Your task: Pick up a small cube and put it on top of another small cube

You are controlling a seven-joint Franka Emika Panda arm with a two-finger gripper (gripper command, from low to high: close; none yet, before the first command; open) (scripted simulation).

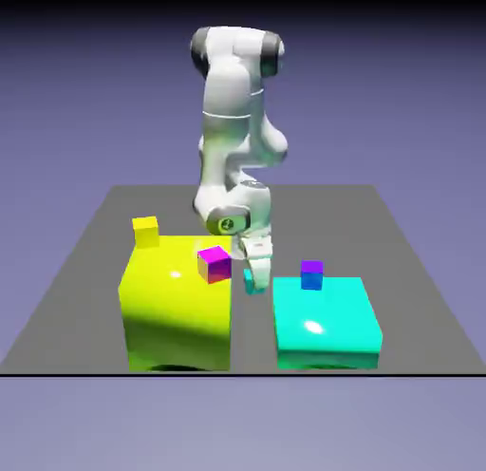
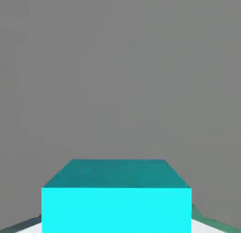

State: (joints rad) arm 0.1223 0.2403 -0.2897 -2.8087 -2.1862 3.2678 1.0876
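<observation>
In the exterior view, from its left to its right, a tiny plain yellow cube [image 1: 146,233] is showing bright, flat faces at the far left corner of a big yellow-green block [image 1: 177,303]; whether it is resting on that block or behind it, I cannot tell. The block is glossy, with rounded edges and a shine on its top. At the block's right edge, a tiny magenta-and-purple cube [image 1: 214,265] is sitting at an angle. Just to the right of the yellow-green block, the white arm [image 1: 228,108] is reaching down, and its gripper [image 1: 256,279] is holding a tiny cyan-teal cube [image 1: 250,282], the fingers closing on its sides. Further right of the same block, a tiny blue-and-purple cube [image 1: 312,276] is showing at the far edge of a big glossy cyan block [image 1: 326,319]. A grey tabletop [image 1: 252,346] is lying under the scene.

The exterior view is showing the yellow cube and both big blocks, which the hand view is leaving out; there, the arm is hiding part of the held cube. The hand view is showing that cube large, one face bright cyan and the narrower face above it dark teal, both plain and sharp-edged, with pale fingertips flanking it and plain grey beyond.
</observation>
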